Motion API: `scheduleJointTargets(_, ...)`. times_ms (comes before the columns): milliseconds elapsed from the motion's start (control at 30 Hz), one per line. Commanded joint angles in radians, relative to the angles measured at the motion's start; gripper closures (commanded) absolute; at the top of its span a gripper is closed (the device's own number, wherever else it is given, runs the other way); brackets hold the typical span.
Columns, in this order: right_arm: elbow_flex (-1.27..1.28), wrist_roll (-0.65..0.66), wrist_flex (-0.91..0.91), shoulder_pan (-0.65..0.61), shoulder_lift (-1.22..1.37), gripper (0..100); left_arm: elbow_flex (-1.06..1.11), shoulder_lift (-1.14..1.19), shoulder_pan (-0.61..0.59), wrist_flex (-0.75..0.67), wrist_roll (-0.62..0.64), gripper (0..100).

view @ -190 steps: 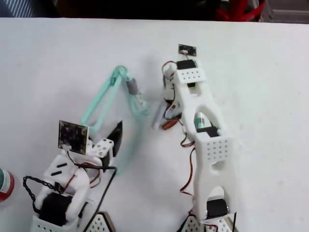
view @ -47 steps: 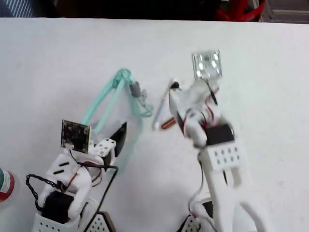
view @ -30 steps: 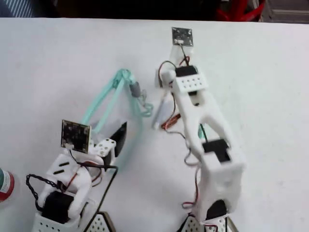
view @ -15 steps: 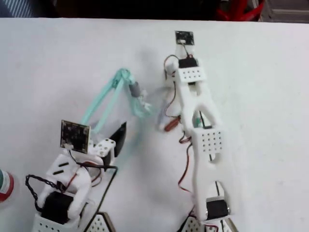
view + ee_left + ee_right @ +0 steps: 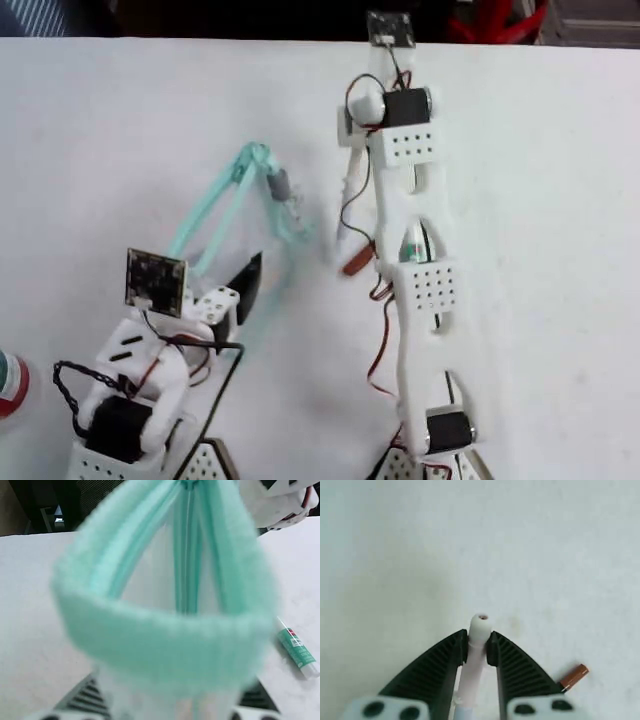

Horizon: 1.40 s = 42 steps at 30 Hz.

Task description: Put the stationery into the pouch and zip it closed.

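Note:
The clear pouch with a mint-green zip rim (image 5: 225, 215) lies on the white table, its mouth (image 5: 165, 645) held wide in front of my left wrist camera. My left gripper (image 5: 243, 283) is shut on the pouch's near edge. My right arm stretches far up the table, and its gripper (image 5: 479, 639) is shut on a white pen (image 5: 479, 627) whose tip pokes out past the fingertips. In the high view that right gripper (image 5: 352, 185) and the white pen (image 5: 346, 212) sit just right of the pouch. A small brown stick (image 5: 356, 265) (image 5: 574, 676) lies on the table nearby.
A green-and-white tube (image 5: 296, 649) lies to the right of the pouch, under my right arm (image 5: 415, 243). A red-and-green round object (image 5: 10, 382) sits at the left edge. A dark strip beyond the table's far edge (image 5: 200, 20) marks its end.
My right arm has stretched out toward the far edge, carrying the white pen up the table with it. The left arm and pouch have stayed put.

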Motion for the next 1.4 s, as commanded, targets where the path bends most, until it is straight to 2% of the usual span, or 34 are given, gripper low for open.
scheduleJointTargets(0,-0.066,0.061,0.012,-0.012,-0.059,98.1,0.000,0.004,0.012,-0.018,-0.009,80)
scheduleJointTargets(267,0.077,0.069,0.016,-0.033,-0.231,98.1,0.000,0.004,0.010,-0.017,-0.009,80)
scheduleJointTargets(667,0.881,0.071,-0.045,-0.079,-0.978,98.1,0.000,0.004,0.012,-0.021,-0.009,80)
scheduleJointTargets(833,1.051,0.071,-0.134,-0.088,-1.231,98.1,0.000,0.004,0.012,-0.021,-0.009,79)
scheduleJointTargets(1067,1.186,0.077,-0.186,-0.188,-1.540,98.1,-0.005,0.004,0.031,-0.017,-0.003,79)
scheduleJointTargets(1167,1.241,0.207,-0.266,-0.260,-1.664,98.1,0.000,0.004,0.104,-0.012,-0.005,79)
scheduleJointTargets(1267,1.350,0.344,-0.433,-0.325,-1.779,98.1,0.000,0.004,0.140,0.000,-0.006,79)
scheduleJointTargets(1367,1.459,0.370,-0.639,-0.387,-1.874,98.1,0.000,0.004,0.140,-0.002,-0.008,79)
